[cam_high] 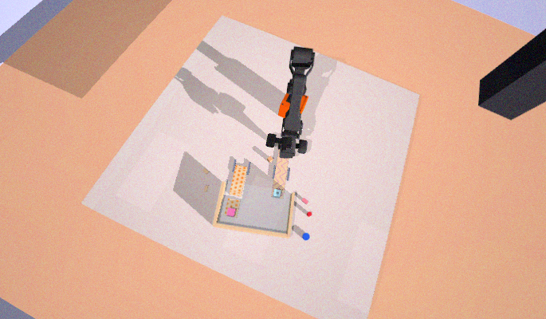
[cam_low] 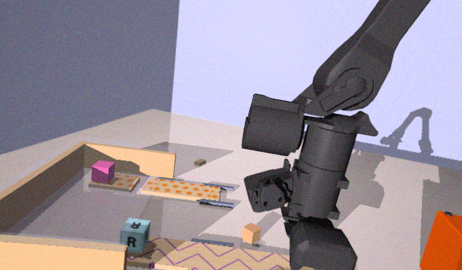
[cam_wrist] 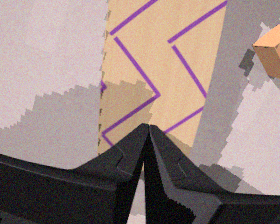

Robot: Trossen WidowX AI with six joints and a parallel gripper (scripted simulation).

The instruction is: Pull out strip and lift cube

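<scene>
Labelled cube point(cam_high: 276, 193) point(cam_low: 135, 235) sits on the zigzag strip point(cam_high: 281, 169) point(cam_low: 210, 253) point(cam_wrist: 156, 60), well in from every edge of the pale worktop point(cam_high: 348, 159), wide room toward the right edge. Exterior shows its R; wrist doesn't show the cube. Gripper point(cam_high: 287, 153) point(cam_low: 323, 244) point(cam_wrist: 147, 131) closed, tips together over the strip, holding its end and drawing it out.

Wall: pale lavender point(cam_low: 247, 50) across the upper right, a dark grey-blue part point(cam_low: 79, 67) at upper left
Floor: orange-tan point(cam_high: 460, 207), grainy — filling the right and lower left of the top view
Mat: pale pinkish-grey point(cam_high: 328, 263), set at a slant across the middle
Light: bright, with hard-edged shadows — a broad brown one point(cam_high: 89, 48) at upper left
</scene>
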